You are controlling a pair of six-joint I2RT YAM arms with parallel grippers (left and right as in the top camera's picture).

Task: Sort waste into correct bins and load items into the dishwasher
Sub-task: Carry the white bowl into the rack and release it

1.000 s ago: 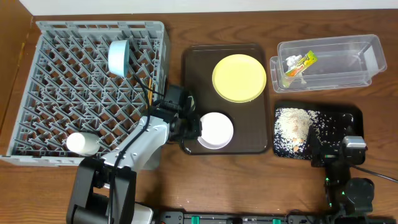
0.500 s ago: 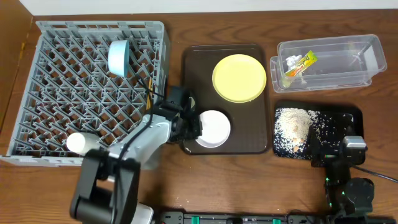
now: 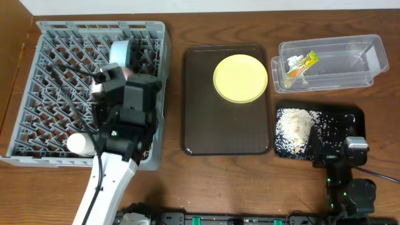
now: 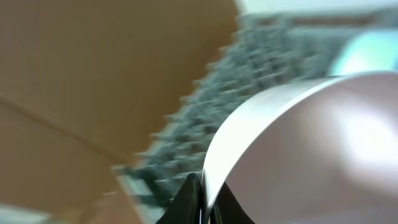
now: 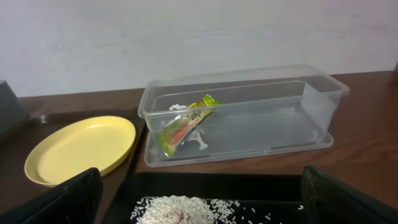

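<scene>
My left gripper (image 3: 107,81) is over the grey dish rack (image 3: 56,94) and is shut on the rim of the white bowl (image 4: 311,155), as the blurred left wrist view (image 4: 204,199) shows. In the overhead view my arm hides most of the bowl. The light blue bowl (image 3: 119,56) and the white cup (image 3: 81,145) lie in the rack. The yellow plate (image 3: 240,78) sits on the brown tray (image 3: 228,134). The wrapper (image 3: 300,64) lies in the clear tub (image 3: 337,62). Rice (image 3: 294,128) lies in the black tray (image 3: 350,115). My right gripper (image 3: 337,153) is open and empty at the black tray's near edge (image 5: 199,202). The end of the chopsticks is in view in the rack, beside my left arm.
The right wrist view shows the plate (image 5: 81,146), the clear tub (image 5: 249,118) with the wrapper (image 5: 186,127), and the rice (image 5: 174,208). A wall runs behind the table. A wooden panel stands to the left of the rack.
My left arm has lifted the white bowl off the brown tray and swung it left over the dish rack. The right arm has not moved.
</scene>
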